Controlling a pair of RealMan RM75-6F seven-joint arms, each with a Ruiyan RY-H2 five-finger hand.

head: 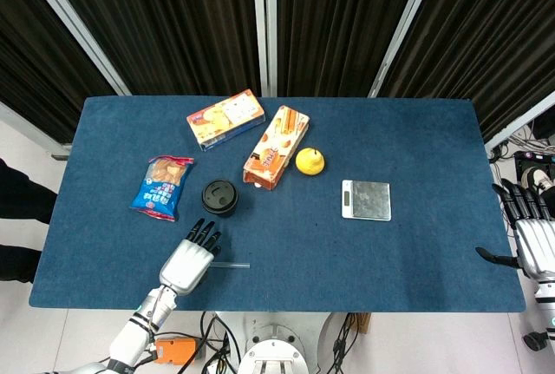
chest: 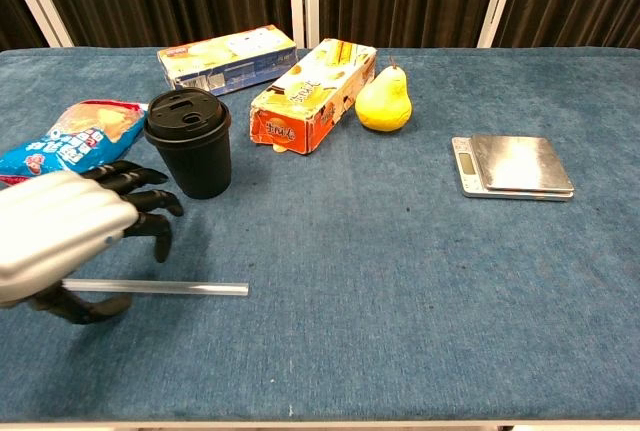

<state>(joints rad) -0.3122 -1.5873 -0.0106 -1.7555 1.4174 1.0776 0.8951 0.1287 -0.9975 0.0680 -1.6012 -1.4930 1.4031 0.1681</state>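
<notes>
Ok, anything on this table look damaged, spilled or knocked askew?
Only the orange snack box stands out: its near end looks torn open, with a flap hanging loose. Nothing is spilled. The black lidded cup and the pear stand upright, and the clear straw lies flat beside the left hand.

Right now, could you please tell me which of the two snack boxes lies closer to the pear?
The orange box, lying end-on toward the black cup, sits right beside the pear. The yellow-and-blue box lies farther back and left.
</notes>
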